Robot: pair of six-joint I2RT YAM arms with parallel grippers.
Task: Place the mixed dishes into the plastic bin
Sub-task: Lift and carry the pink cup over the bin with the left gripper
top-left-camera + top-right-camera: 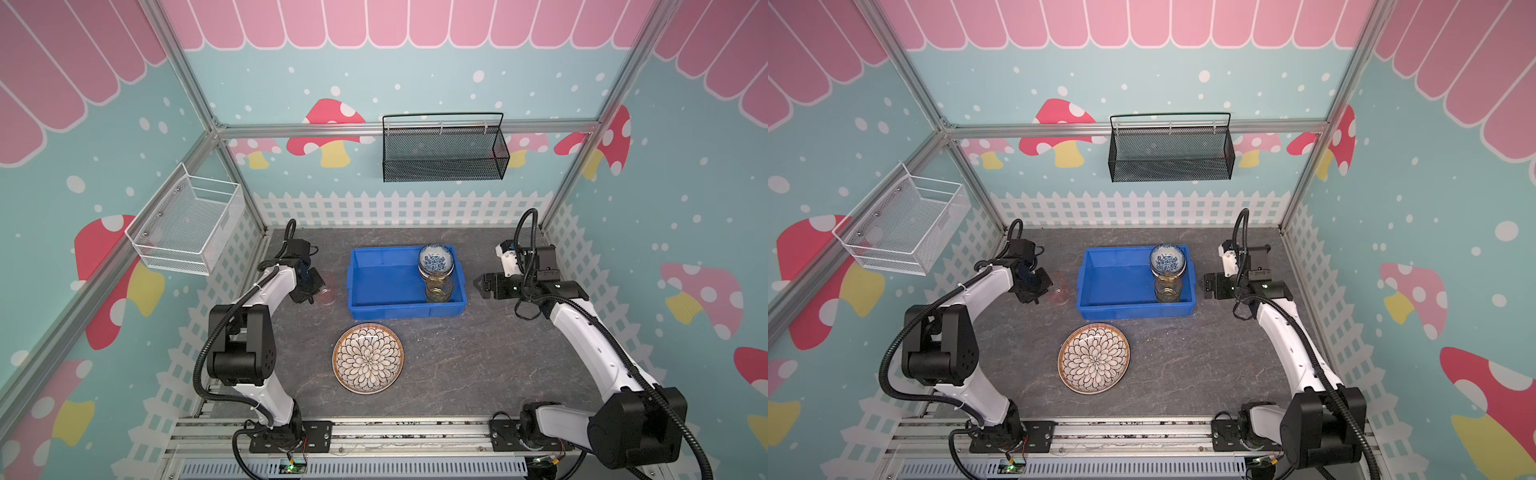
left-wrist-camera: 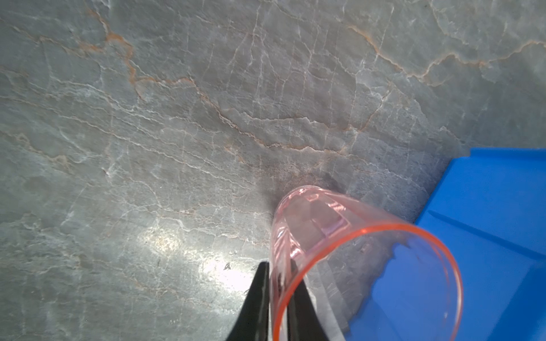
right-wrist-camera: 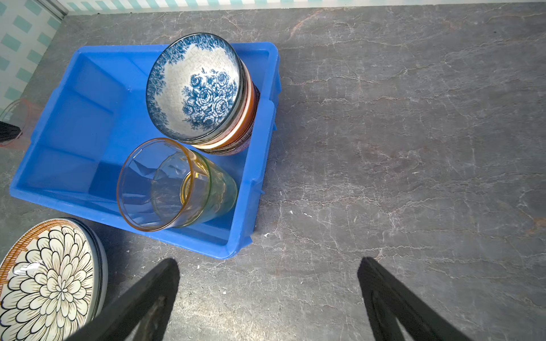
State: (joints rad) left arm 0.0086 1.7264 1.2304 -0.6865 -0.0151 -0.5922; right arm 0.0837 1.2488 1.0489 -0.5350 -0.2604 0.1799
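Observation:
The blue plastic bin [image 1: 374,286] sits mid-table in both top views. At its right end it holds a stack of patterned bowls [image 1: 435,259] and an amber cup nested with a green one [image 1: 439,288]. My left gripper [image 2: 279,283] is shut on the wall of a translucent pink cup [image 2: 325,230], one finger inside the rim and one outside, just left of the bin [image 2: 487,224]. In a top view the pink cup [image 1: 327,291] is at the gripper's tip. The petal-pattern plate [image 1: 368,358] lies in front of the bin. My right gripper [image 3: 269,262] hangs open and empty over bare table, right of the bin [image 3: 74,124].
A black mesh basket [image 1: 444,151] hangs on the back wall and a white wire basket [image 1: 187,224] on the left wall. The right wrist view shows the edge of another plate under the petal plate [image 3: 50,280].

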